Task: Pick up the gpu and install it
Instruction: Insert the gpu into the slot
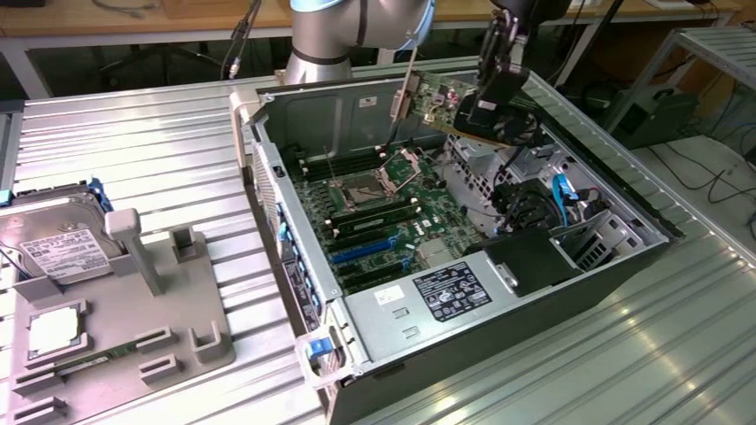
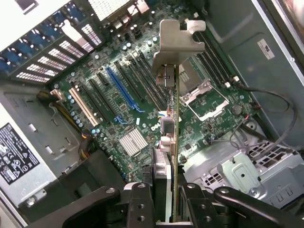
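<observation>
The gpu [image 1: 440, 99] hangs on edge above the far end of the open computer case [image 1: 614, 199], its silver metal bracket [image 1: 408, 96] towards the exterior view's left. My gripper [image 1: 494, 104] is shut on the card's other end. In the wrist view the gpu [image 2: 172, 137] shows edge-on, clamped between my gripper [image 2: 164, 206] fingers [image 2: 137, 204], with its bracket [image 2: 176, 40] pointing away from the camera. It is held clear above the motherboard [image 2: 223, 118], over the area between the expansion slots and the open processor socket [image 2: 204, 97].
A blue expansion slot [image 2: 121, 90] and black and white slots lie on the motherboard. The power supply [image 1: 455, 288] fills the case's near end, and the drive cage [image 2: 247, 171] is beside my gripper. A hard drive [image 1: 53, 243] and a grey holder [image 1: 130, 328] stand on the exterior view's left.
</observation>
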Robot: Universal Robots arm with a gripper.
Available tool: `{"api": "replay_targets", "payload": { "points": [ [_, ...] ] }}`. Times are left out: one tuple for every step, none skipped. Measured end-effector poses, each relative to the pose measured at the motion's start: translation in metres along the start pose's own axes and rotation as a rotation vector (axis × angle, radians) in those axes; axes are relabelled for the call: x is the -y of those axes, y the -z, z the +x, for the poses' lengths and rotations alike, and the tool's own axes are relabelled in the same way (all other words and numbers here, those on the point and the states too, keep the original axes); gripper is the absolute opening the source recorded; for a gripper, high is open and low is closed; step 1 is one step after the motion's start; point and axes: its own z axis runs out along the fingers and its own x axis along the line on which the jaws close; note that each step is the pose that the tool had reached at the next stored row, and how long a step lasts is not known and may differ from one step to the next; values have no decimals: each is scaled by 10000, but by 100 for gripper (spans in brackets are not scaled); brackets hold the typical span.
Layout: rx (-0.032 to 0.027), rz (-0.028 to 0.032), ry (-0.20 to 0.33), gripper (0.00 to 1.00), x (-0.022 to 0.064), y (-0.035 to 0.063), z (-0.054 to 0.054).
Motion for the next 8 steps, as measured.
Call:
{"api": "replay_targets", "payload": {
  "points": [
    [1,-1,145,28,0,0,0],
    [1,-1,311,28,0,0,0],
    [1,-2,444,28,0,0,0],
    [2,-3,619,28,0,0,0],
    [2,-3,749,28,0,0,0],
    [2,-4,947,28,0,0,0],
    [3,-5,1077,28,0,0,0],
    [3,-5,1229,28,0,0,0]
  ]
}}
